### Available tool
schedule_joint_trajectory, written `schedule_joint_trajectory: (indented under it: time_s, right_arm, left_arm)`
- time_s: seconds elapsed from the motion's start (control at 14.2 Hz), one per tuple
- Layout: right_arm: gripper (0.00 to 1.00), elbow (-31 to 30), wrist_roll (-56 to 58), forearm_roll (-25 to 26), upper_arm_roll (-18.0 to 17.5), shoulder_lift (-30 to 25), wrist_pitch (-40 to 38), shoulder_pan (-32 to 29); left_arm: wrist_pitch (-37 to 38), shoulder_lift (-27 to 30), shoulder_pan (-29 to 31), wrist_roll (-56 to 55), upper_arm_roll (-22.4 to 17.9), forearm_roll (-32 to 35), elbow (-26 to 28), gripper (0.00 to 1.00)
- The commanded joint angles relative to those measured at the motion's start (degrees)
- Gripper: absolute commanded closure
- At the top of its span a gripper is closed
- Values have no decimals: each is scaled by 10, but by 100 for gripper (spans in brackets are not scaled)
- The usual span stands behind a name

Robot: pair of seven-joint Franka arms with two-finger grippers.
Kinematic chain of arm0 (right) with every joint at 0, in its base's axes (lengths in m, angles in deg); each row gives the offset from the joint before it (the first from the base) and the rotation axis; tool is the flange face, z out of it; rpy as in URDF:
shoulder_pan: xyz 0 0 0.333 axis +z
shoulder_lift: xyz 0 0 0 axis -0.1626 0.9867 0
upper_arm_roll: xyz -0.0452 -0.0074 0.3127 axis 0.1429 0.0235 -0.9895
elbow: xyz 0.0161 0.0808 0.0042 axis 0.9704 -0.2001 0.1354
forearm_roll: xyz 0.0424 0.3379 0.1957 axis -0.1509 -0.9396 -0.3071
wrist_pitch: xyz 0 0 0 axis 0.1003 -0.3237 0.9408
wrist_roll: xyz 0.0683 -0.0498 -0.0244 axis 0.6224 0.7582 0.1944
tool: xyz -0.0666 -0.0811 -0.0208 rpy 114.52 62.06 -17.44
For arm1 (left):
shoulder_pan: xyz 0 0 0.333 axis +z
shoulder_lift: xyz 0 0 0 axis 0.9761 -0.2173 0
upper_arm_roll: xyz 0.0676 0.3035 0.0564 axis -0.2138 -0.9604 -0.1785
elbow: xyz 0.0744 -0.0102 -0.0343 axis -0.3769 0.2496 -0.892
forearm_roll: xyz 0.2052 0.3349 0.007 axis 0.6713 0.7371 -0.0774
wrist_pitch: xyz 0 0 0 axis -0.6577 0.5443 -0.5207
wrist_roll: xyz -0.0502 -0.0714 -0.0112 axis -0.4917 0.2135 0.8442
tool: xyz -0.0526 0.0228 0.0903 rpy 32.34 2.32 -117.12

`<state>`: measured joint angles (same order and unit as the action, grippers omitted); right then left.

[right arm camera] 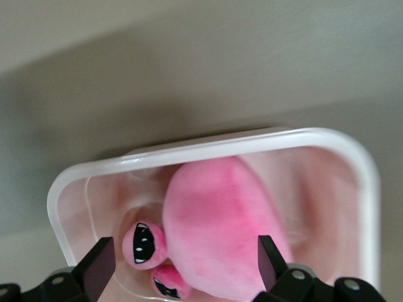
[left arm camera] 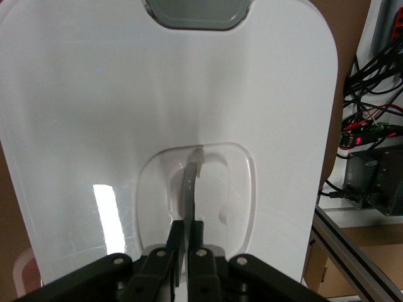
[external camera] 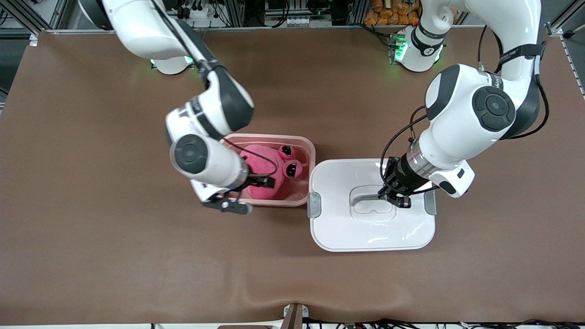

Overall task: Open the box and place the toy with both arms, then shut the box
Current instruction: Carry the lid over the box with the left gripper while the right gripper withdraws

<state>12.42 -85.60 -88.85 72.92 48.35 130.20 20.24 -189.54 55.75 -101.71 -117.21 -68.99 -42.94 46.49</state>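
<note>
Now one toy (external camera: pixel 265 171) in one box (external camera: pixel 307 151), right gripper (right arm camera: pixel 182 264) jaws open, left gripper (left arm camera: pixel 187 248) jaws clamping one lid (external camera: pixel 338 228) handle (left arm camera: pixel 191 182).

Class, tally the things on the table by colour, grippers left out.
Pink: 2, the box and the toy in it
White: 1, the lid
Total: 3

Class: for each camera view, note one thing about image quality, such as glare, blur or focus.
Front view: evenly lit, soft sheen on the lid. Left wrist view: a bright window-like glare patch on the lid, left gripper dark at the frame edge. Right wrist view: toy and box soft-focused, table blurred, right gripper fingers sharp.
</note>
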Motion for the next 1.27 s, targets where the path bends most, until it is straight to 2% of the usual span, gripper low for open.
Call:
schedule_joint_trajectory:
  time_s: [0.0,0.35,0.49,0.64,0.78,1.2]
  right_arm:
    - [0,-7,-3,6,-7,-51,-48,-37]
    - [0,-7,-4,8,-6,-98,-113,-103]
    - [0,-7,-3,55,-9,-119,-122,-111]
    - [0,-7,-1,95,-10,-135,-130,-111]
    - [0,-8,-2,93,-10,-147,-147,-119]
    - [0,-7,0,94,-8,-190,-216,-144]
  left_arm:
    - [-28,5,-18,-12,-1,16,7,100]
    - [-66,9,-79,-12,-1,28,19,100]
    - [-78,12,-103,-15,0,28,29,100]
    - [-111,11,-133,-71,-2,45,44,100]
    - [-132,12,-162,-125,0,81,61,100]
    - [-211,9,-230,-240,-1,130,108,100]
